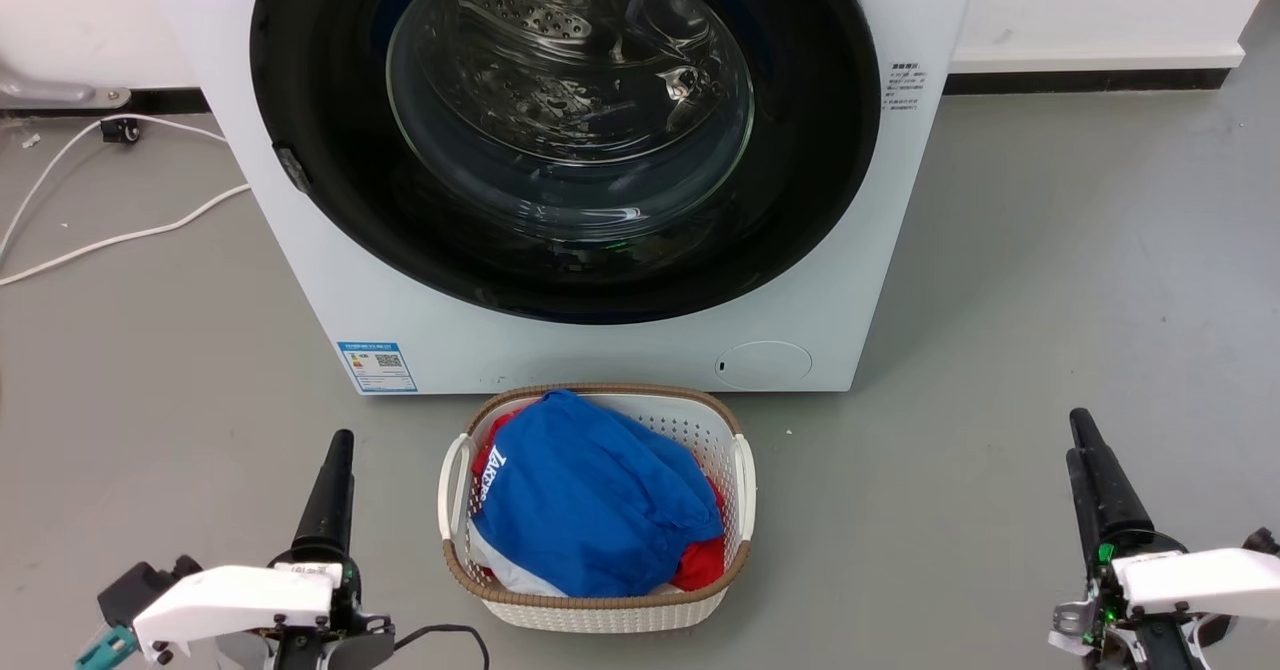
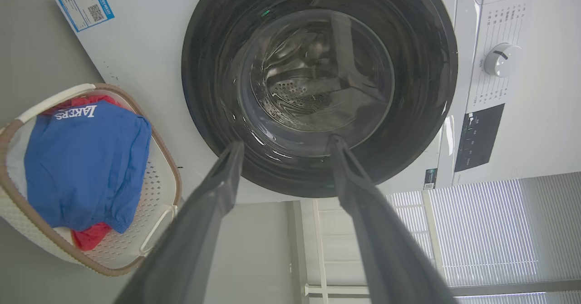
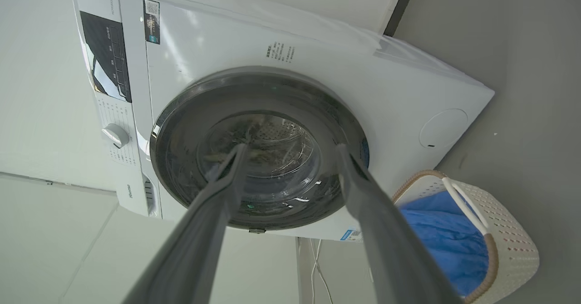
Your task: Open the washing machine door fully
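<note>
Two grippers sit low in the head view. The left gripper (image 1: 338,450) is at 7 o'clock and the right gripper (image 1: 1077,440) at 5 o'clock, both pointing up toward the washing machine (image 1: 330,280). The washing machine door (image 1: 565,120) fills the 12 o'clock part of that view and lies flush against the white front, shut. A small grey notch (image 1: 290,168) shows on the door's rim at its 9 o'clock. It may be the catch, though I cannot tell for sure. A laundry basket (image 1: 745,470) holding a blue garment (image 1: 590,500) stands on the floor at 6 o'clock, just in front of the machine and between the two arms.

In the left wrist view, the left gripper (image 2: 286,143) has its fingers spread with nothing between them. The door (image 2: 204,68) lies beyond at 12 o'clock, well apart from the tips.

In the right wrist view, the right gripper (image 3: 291,147) is likewise released and empty. The door (image 3: 272,95) lies ahead at 12 o'clock, closed against the cabinet.

By my judgement nothing of the task is done yet. The door is unopened and neither gripper is touching it. One arm has yet to reach the rim, free the latch and swing the door wide, and the basket standing close below may get in the way of a low approach.
</note>
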{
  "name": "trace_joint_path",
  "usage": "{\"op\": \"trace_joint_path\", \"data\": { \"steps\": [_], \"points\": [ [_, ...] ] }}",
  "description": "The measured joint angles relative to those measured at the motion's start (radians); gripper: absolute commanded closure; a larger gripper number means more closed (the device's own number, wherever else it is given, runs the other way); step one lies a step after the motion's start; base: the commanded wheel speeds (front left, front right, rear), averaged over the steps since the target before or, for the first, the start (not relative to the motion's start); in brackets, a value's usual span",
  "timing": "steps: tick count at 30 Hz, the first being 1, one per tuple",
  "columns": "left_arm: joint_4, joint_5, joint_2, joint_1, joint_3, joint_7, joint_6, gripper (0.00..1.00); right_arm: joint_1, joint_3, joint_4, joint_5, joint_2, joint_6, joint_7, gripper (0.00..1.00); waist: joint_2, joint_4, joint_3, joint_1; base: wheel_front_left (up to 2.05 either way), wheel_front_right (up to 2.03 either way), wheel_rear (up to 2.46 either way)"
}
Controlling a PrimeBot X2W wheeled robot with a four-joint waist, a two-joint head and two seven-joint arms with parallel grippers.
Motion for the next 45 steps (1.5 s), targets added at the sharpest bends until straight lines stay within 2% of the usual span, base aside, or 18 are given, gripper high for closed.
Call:
{"op": "trace_joint_path", "data": {
  "steps": [18, 36, 45],
  "points": [
    [-0.09, 0.43, 0.004, 0.019, -0.078, -0.076, 0.088, 0.0, 0.041, 0.049, -0.118, -0.462, 0.0, 0.0, -0.076, 0.0, 0.0, 0.002, 0.001, 0.0, 0.0, 0.0, 0.0],
    [-0.143, 0.687, 0.041, 0.035, -0.166, -0.136, 0.165, 0.0, 0.075, 0.056, -0.177, -0.726, 0.0, 0.0, -0.135, 0.0, 0.0, 0.003, -0.003, 0.0, 0.0, 0.0, 0.0],
    [-0.166, 0.786, 0.051, 0.039, -0.197, -0.162, 0.183, 0.0, 0.089, 0.056, -0.217, -0.826, -0.001, 0.0, -0.164, 0.0, 0.0, 0.004, -0.004, 0.0, 0.0, 0.0, 0.0]
  ]
}}
